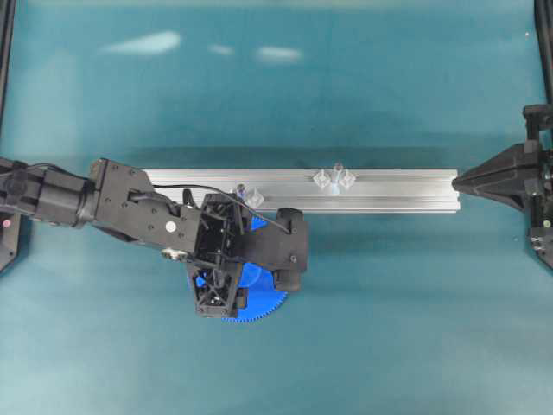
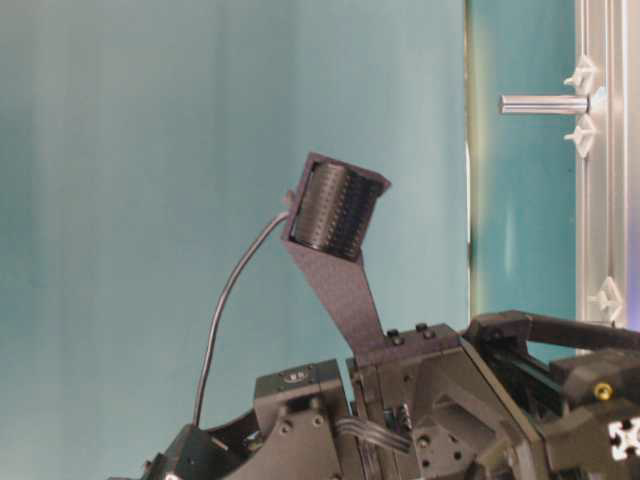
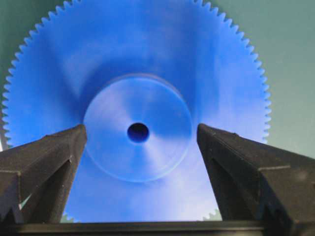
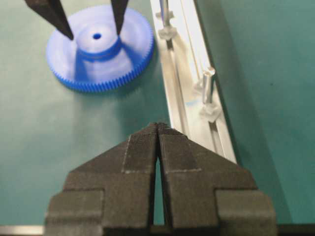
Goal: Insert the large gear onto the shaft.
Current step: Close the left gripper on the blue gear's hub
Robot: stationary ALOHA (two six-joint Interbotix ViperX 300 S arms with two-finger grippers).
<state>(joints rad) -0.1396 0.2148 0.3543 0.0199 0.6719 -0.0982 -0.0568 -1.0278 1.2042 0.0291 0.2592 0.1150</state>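
Observation:
The large gear, bright blue with fine teeth, lies flat on the green mat, its raised hub facing up. My left gripper hangs straight over it, open, one fingertip on each side of the hub and nothing gripped. From above, the left arm covers most of the gear. The shaft, a shiny metal upright peg with two diamond blocks, stands on the rail to the gear's right and a little beyond it; it also shows as shaft. My right gripper is shut and empty at the rail's right end.
A long aluminium rail crosses the middle of the mat just beyond the gear. A second clear mount with a peg sits on it close to the left wrist. Dark frame posts stand at the left and right edges.

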